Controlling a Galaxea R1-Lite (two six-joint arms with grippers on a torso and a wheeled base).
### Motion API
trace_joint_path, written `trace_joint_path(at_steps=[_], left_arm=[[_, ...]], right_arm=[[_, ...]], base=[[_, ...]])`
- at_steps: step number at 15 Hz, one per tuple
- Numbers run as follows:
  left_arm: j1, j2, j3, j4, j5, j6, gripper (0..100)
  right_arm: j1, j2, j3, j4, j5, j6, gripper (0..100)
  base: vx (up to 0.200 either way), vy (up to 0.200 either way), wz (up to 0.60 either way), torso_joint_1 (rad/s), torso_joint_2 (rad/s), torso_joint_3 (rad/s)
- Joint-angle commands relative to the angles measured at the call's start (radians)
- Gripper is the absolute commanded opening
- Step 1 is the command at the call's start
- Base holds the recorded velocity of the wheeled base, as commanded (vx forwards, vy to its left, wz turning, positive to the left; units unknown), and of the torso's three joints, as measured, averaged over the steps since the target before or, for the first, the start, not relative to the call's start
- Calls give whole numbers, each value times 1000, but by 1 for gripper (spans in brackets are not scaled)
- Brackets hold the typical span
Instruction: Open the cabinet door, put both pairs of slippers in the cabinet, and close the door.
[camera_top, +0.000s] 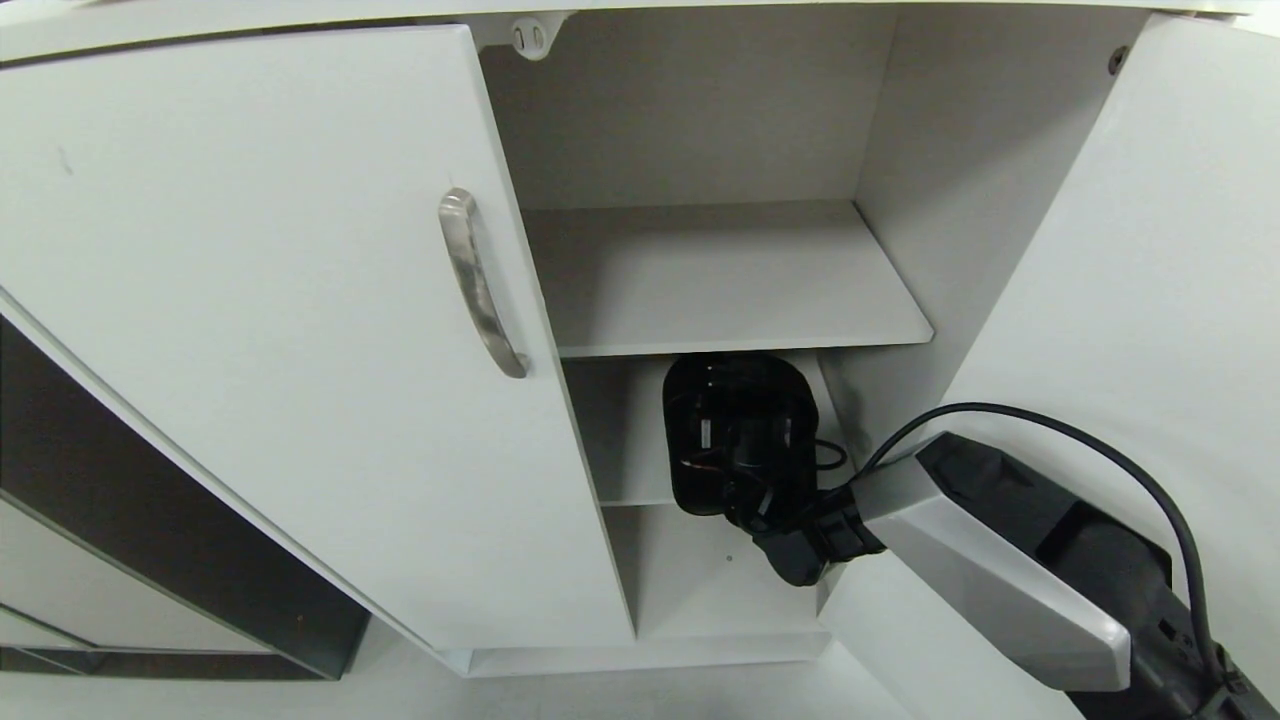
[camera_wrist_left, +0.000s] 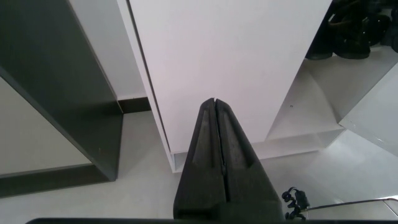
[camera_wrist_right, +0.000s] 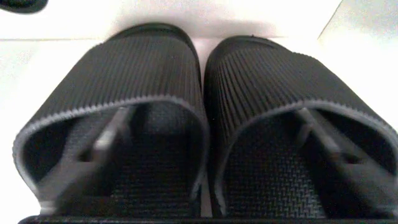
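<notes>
While our left gripper (camera_wrist_left: 214, 106) sits pinched together before the cabinet door (camera_wrist_left: 230, 56), our right gripper (camera_wrist_right: 211, 140) opens at the black slippers (camera_top: 735, 400), a finger inside each, beneath the shelf (camera_top: 730, 280).

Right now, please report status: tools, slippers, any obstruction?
Left tool shut, empty, outside cabinet. Right tool at black slippers pair, middle shelf, grip unclear. Right door open, left door closed.
</notes>
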Motion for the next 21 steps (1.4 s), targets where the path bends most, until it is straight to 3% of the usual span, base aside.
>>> trace_joint_path(at_steps=[1,7,10,13,16,21], left_arm=[[0,2,0,1,0,-2,0],[0,2,0,1,0,0,0],[0,2,0,1,0,0,0],[0,2,0,0,0,0,0],[0,2,0,0,0,0,0],[0,2,0,1,0,-2,0]], right_arm=[[13,-38,56,-9,-1,-2,100],[36,-145,295,-210,-7,-28,100],[88,-262,588,-372,-5,-28,100],[134,-312,771,-477,2,-24,100],[137,-314,835,-524,27,-24,100],[137,-309,834,-521,27,-27,100]], base=[[0,0,0,0,0,0],[0,0,0,0,0,0],[0,0,0,0,0,0],[0,0,0,0,0,0],[0,0,0,0,0,0],[-200,0,0,2,3,1]])
